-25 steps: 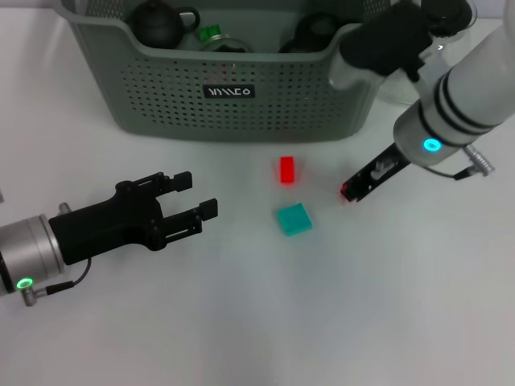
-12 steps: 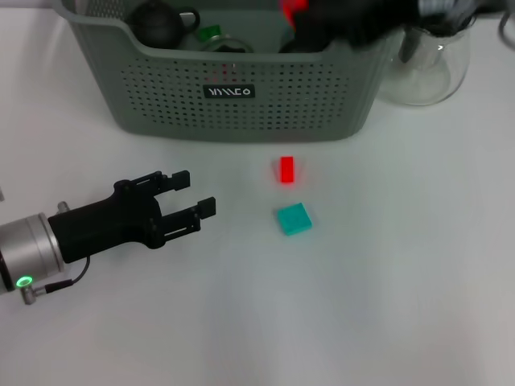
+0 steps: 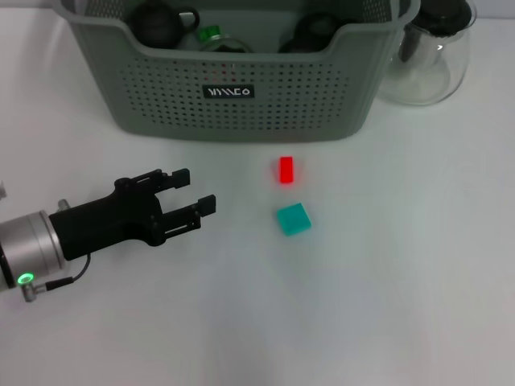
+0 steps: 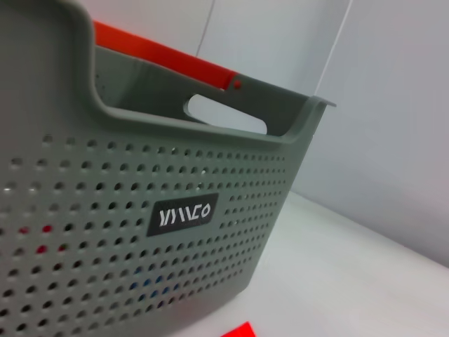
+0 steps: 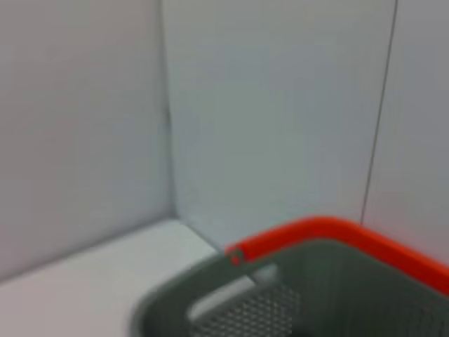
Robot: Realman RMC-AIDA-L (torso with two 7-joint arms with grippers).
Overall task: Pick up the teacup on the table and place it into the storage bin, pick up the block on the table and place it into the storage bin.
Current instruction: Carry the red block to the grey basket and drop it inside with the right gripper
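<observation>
In the head view, the storage bin [image 3: 241, 96] stands at the far side of the white table [image 3: 386, 305]. It is a grey-green basket with perforated walls and a small black label [image 3: 228, 92] with white letters on its near wall. Inside it, dark rounded vessels show: a black teapot [image 3: 158, 22] at the left and another dark vessel [image 3: 315, 30] at the right, with a green-capped item [image 3: 209, 34] between them. Just right of the bin stands a clear glass pitcher [image 3: 426, 56] with a black lid. A red block [image 3: 286, 170] lies on the table near the bin's near wall, and a teal block [image 3: 294, 218] lies just nearer than it, apart from it. The left gripper [image 3: 197, 197] is over the table at the left, well apart from both blocks; its black fingers stand apart and hold nothing. The right gripper is not in this view.

In the left wrist view, the bin's near wall [image 4: 140, 232] with the label fills most of the picture. An orange-red band [image 4: 161, 53] runs behind its rim, and a corner of the red block [image 4: 238, 330] shows on the table.

In the right wrist view, the bin's rim [image 5: 210, 295] and the orange-red band [image 5: 330, 235] show below a pale wall [image 5: 266, 105]. No fingers show here.
</observation>
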